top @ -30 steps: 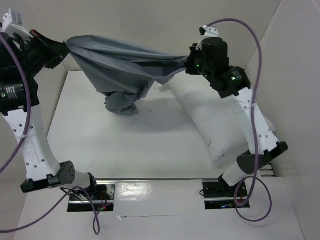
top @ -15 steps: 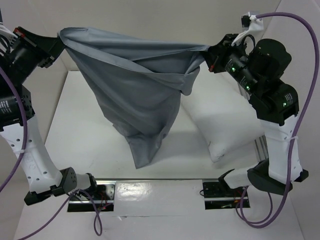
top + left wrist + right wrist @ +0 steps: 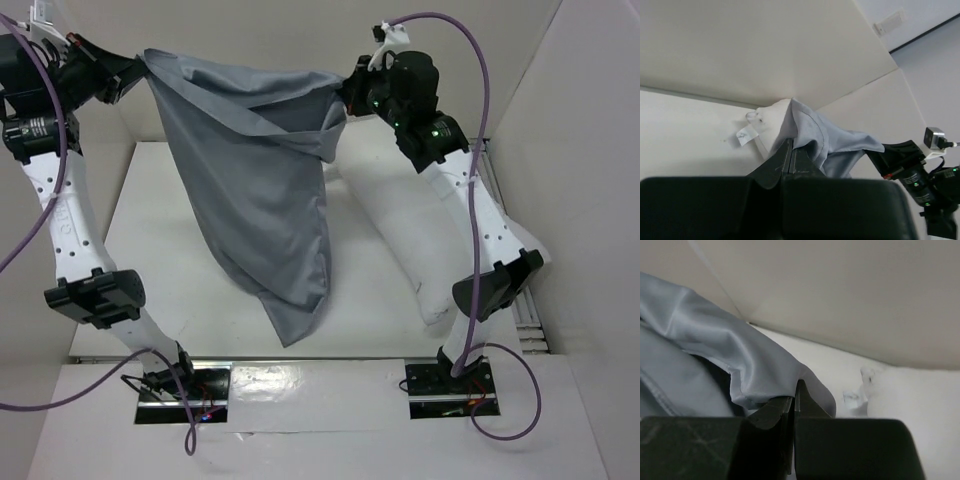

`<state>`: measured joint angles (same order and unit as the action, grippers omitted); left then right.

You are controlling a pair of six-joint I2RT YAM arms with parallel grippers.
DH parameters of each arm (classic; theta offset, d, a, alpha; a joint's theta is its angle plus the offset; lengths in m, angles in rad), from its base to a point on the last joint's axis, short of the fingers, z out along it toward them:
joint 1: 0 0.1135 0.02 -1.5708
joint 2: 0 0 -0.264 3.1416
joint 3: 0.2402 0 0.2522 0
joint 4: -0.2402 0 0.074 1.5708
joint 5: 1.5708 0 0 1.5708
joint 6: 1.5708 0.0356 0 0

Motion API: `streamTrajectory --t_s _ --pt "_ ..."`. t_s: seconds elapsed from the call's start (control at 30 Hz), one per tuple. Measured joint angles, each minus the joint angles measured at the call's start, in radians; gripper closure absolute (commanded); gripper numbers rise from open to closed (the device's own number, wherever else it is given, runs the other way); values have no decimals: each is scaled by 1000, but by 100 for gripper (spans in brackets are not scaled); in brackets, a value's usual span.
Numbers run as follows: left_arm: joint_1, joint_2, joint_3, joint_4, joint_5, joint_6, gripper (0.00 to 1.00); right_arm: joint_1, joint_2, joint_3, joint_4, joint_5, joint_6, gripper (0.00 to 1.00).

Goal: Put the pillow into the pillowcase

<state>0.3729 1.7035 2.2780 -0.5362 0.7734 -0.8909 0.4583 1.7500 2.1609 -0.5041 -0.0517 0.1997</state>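
The grey pillowcase point(image 3: 262, 190) hangs in the air between my two grippers, its closed end drooping to just above the table's front. My left gripper point(image 3: 135, 68) is shut on its top left edge, which also shows in the left wrist view point(image 3: 832, 145) at my left gripper point(image 3: 791, 146). My right gripper point(image 3: 350, 95) is shut on the top right edge, which also shows in the right wrist view point(image 3: 715, 345) at my right gripper point(image 3: 794, 390). The white pillow point(image 3: 405, 235) lies on the table right of the hanging cloth, under my right arm. Its tagged corner shows in both wrist views point(image 3: 767, 125) point(image 3: 920, 400).
White walls point(image 3: 590, 150) close in the table at the back and on both sides. The white table top point(image 3: 160, 270) shows left of the hanging cloth. The arm bases point(image 3: 180, 385) sit at the near edge.
My right gripper has moved left and back, bringing the two held edges closer. My left gripper has shifted slightly right. The pillowcase has unfurled and now hangs longer and narrower.
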Motion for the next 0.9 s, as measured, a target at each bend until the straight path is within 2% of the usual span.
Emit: streamTrajectory --t_s 0.2,0.3,0.4,0.5,0.6,0.63,0.67,0.7,0.73,0.77,0.8,0.83,0.87,0.9 --pt "51 81 84 186 67 -145 100 -19 13 -60 370 -59 27 100" --pt "126 89 143 322 108 -250 100 -32 13 -57 557 -86 62 100" --pt "207 61 135 467 145 -336 100 -38 13 -57 677 -140 95 100" --pt "247 -55 -37 578 168 -373 100 -35 14 -68 729 -204 116 100" --pt "265 -200 -253 567 196 -332 100 -39 -10 -170 756 -262 126 100" --pt "269 -255 -320 541 204 -305 92 -40 -26 -232 758 -281 129 100" --pt "271 -300 -377 513 209 -270 76 -40 -50 -316 764 -295 129 100" --pt "272 -351 -451 478 223 -224 60 -40 -73 -398 752 -311 130 92" --pt "272 -403 -534 457 232 -189 30 -40 -95 -491 746 -330 135 85" --pt "270 -458 -629 439 239 -157 21 -40 -107 -569 723 -348 141 75" --pt "266 -515 -741 425 235 -131 16 -37 -111 -633 696 -361 140 58" --pt "264 -546 -821 395 238 -113 11 -34 -112 -679 664 -372 142 45" --pt "259 -565 -880 362 233 -93 9 -29 -111 -719 611 -380 130 36" --pt "257 -575 -915 324 225 -67 6 -21 -111 -746 547 -386 117 33"
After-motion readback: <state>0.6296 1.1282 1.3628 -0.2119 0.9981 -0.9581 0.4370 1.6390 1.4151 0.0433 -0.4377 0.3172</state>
